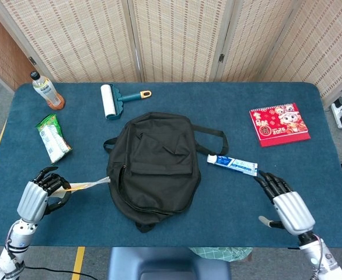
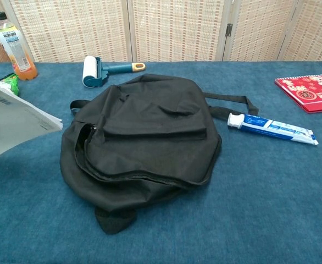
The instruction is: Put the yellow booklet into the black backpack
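A: Head view: left robot hand (image 1: pixel 39 195) is pinching the yellow booklet (image 1: pixel 89 185) by its outer edge, near the counter's (image 1: pixel 229 201) front left. Booklet is showing nearly edge-on, its far end reaching the black backpack's (image 1: pixel 154 166) left side.

B: Chest view?

A: Booklet (image 2: pixel 12 118) is showing as a pale sheet coming in from the left edge, lifted off the counter, corner close to the backpack (image 2: pixel 144 137). Left robot hand is out of that frame.

B: Right side?

A: Right robot hand (image 1: pixel 285 204) is hovering over the counter's front right, fingers spread, holding nothing. It is sitting just in front of the toothpaste tube (image 1: pixel 232 164).

B: Backpack?

A: Lying flat mid-counter, straps trailing to its right. Can't tell whether the zip is open.

B: Other stuff?

A: Lint roller (image 1: pixel 115 98), drink bottle (image 1: pixel 46 90), green snack packet (image 1: pixel 53 137) and red calendar (image 1: pixel 279 123) are sitting well apart from it.
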